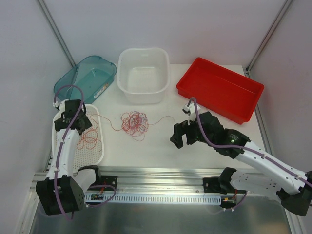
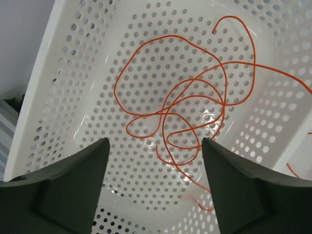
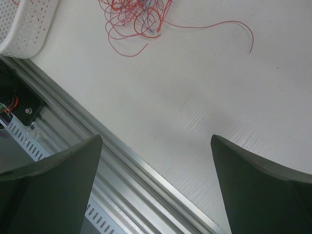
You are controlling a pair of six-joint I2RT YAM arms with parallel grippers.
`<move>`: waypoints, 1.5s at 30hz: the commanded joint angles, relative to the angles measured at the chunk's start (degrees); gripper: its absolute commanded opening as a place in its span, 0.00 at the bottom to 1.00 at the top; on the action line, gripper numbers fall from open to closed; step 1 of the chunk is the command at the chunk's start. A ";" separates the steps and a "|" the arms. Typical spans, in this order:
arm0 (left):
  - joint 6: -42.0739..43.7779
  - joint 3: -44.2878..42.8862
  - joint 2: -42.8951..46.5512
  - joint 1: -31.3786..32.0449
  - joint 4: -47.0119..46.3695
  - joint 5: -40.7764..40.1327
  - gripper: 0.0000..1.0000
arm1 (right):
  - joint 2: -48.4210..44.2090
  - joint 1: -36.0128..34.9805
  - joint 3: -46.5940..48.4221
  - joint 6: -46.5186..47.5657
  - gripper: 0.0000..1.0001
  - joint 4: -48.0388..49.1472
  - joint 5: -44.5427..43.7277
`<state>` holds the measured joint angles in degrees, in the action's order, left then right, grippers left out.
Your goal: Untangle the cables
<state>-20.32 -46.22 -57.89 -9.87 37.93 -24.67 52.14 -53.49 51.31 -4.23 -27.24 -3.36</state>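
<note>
The left jaws stand open and empty over the basket, and one red wire lies coiled loose on its floor below them. That strand still runs over the rim to the tangle. The tangle sits mid-table, between the arms. The right jaws gape fully, empty, near the front edge and well short of it. The next move calls for pinching a single strand.

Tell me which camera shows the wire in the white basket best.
Left wrist: the wire fills the frame, looped on the basket floor. Top view shows it tiny; right wrist catches only the basket's corner.
</note>
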 commanded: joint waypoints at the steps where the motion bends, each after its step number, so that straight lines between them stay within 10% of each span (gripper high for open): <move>1: 0.10 -2.65 1.37 -0.50 -1.28 0.48 0.80 | -1.16 -0.38 -0.16 -0.43 0.99 1.58 0.81; 11: 8.71 -8.89 2.52 1.76 -0.93 28.43 0.96 | -1.96 -0.38 -0.42 1.94 0.99 0.09 0.28; 23: 25.67 -15.12 -11.87 23.49 -3.66 33.36 0.95 | -3.18 -0.38 -1.82 2.74 0.99 -0.09 0.54; 45: 40.88 -24.45 -36.94 30.70 -5.06 42.77 0.50 | -6.44 -0.38 -2.44 1.77 0.99 -4.57 -2.97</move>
<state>17.87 -69.95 -94.94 19.90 33.19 14.96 46.63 -53.49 49.10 -2.31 -31.59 -5.17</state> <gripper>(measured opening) 0.520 0.990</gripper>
